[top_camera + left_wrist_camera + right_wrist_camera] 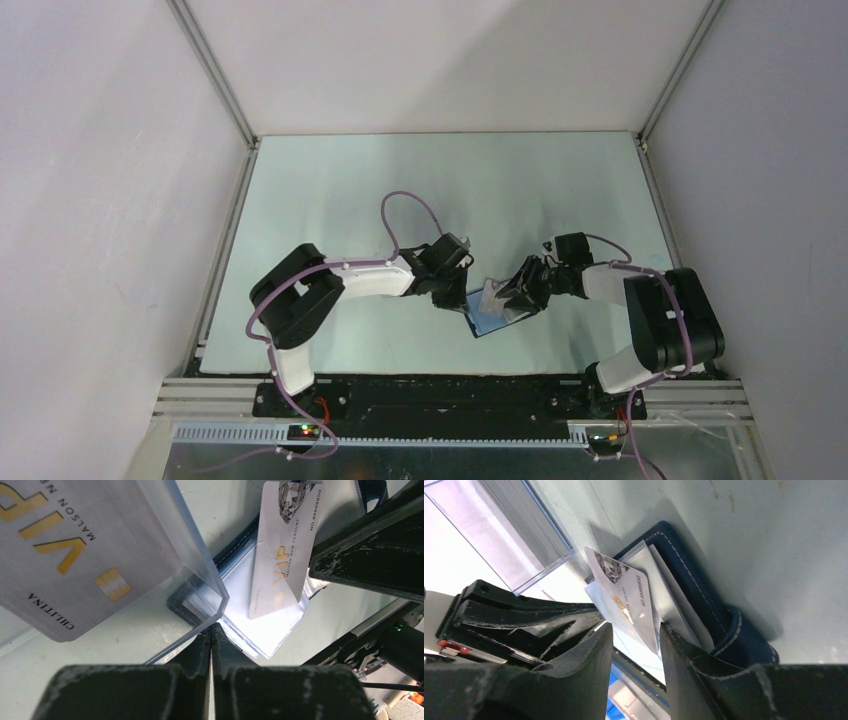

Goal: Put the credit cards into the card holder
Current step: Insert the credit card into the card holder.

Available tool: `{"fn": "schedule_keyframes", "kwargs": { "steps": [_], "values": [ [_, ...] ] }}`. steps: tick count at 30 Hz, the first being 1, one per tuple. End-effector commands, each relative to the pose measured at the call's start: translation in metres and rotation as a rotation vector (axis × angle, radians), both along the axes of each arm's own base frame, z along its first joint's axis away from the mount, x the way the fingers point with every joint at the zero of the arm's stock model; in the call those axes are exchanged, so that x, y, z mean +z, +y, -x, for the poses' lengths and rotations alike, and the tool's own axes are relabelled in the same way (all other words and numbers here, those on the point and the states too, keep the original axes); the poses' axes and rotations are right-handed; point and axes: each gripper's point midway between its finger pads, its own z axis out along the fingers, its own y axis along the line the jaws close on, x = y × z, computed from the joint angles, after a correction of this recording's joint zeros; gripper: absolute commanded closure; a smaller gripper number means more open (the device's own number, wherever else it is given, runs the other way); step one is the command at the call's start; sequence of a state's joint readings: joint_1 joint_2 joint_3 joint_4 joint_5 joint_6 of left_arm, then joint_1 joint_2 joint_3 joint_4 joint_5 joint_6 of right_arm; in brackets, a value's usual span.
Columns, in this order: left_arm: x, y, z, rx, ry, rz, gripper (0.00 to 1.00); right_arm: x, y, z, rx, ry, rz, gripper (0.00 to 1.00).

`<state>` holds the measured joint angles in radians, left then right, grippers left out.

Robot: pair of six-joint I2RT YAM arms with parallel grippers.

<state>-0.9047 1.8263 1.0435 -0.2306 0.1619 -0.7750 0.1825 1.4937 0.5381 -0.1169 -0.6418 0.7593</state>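
Tabletop (400, 200): pale green and walled in white; all the action sat in its near half, toward 6 o'clock from its centre.
Left arm (320, 290): reached in from 7 o'clock, its wrist ending just beside the card holder.
Right arm (650, 310): reached in from 4 o'clock, folded back on itself, its wrist meeting the same spot.
Left end effector (211, 630): stood at 10 o'clock of the holder in the top view; jaws pressed tight together with no gap, fingertips at the edge of the card holder as far as the wrist view showed.
Right end effector (636, 626): stood at 2 o'clock of the holder; jaws roughly half apart, flanking the lower end of a credit card, with a gap visible on the left finger's side.
Card holder (497, 318): dark navy with pale stitching, lying open on the tabletop between the two end effectors, its glossy inner pockets facing up.
Clear sleeve (195, 575): raised above the holder at its 10 o'clock, carrying a silver card (65, 555) with gold "VIP" lettering.
Credit card (624, 595): silver, tilted, one end tucked into a holder pocket, the other end between the right jaws.
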Motion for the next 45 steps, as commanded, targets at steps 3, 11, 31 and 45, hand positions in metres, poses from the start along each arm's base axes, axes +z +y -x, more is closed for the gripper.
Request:
{"fn": "schedule_keyframes", "kwargs": {
  "steps": [3, 11, 31, 45],
  "values": [
    [-0.017, 0.011, -0.003, -0.004, -0.014, -0.067, 0.97, -0.031, 0.0, 0.005, -0.038, 0.095, 0.029, 0.55],
    [-0.017, 0.012, -0.004, -0.004, -0.018, -0.068, 0.97, -0.031, -0.001, -0.003, -0.056, 0.078, 0.018, 0.78],
    [-0.02, 0.014, -0.003, -0.009, -0.017, -0.081, 0.98, 0.003, -0.03, -0.009, 0.003, -0.075, 0.178, 1.0],
    [-0.016, 0.017, -0.005, -0.065, -0.036, -0.095, 0.98, -0.005, -0.022, 0.014, 0.209, -0.019, 0.235, 1.0]
  ]
}}
